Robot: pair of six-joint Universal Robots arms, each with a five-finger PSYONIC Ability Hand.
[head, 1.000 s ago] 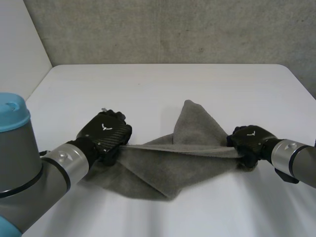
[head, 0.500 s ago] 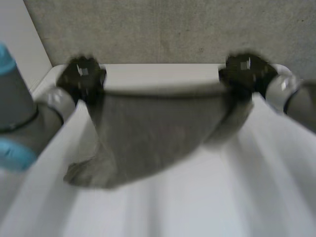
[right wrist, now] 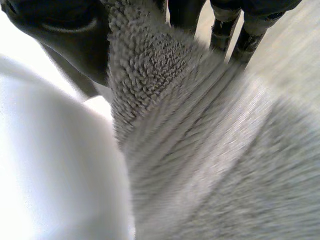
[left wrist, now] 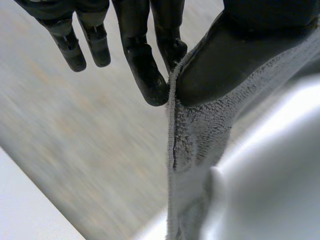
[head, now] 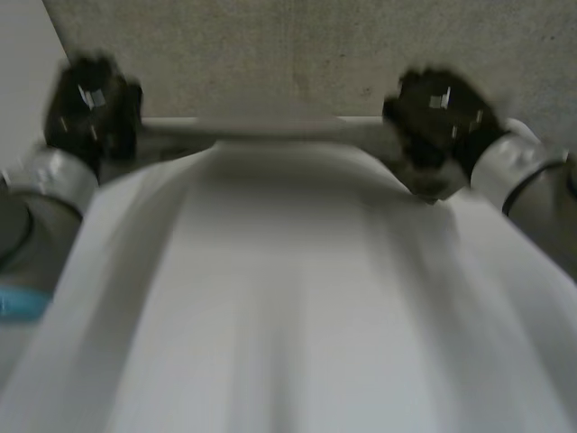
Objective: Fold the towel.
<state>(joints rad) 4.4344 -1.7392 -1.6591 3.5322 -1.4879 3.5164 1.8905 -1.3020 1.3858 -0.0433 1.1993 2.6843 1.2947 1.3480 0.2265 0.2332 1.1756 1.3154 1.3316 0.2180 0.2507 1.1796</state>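
Both hands are raised high and wide apart in the head view, my left hand [head: 90,108] at the far left and my right hand [head: 437,113] at the far right. The grey terry towel [left wrist: 195,140] hangs from my left hand [left wrist: 142,65], whose thumb and fingers pinch its hemmed edge. In the right wrist view the towel [right wrist: 200,150] spreads away under my right hand [right wrist: 60,30], pinched there between thumb and fingers. How the cloth hangs between the two hands is blurred in the head view.
The white table [head: 288,316] lies below the hands. A grey concrete wall [head: 270,54] stands behind its far edge.
Both hands have lifted the towel off the table, rising and moving apart towards the far edge. The cloth, bunched one second ago, hung spread between them half a second ago.
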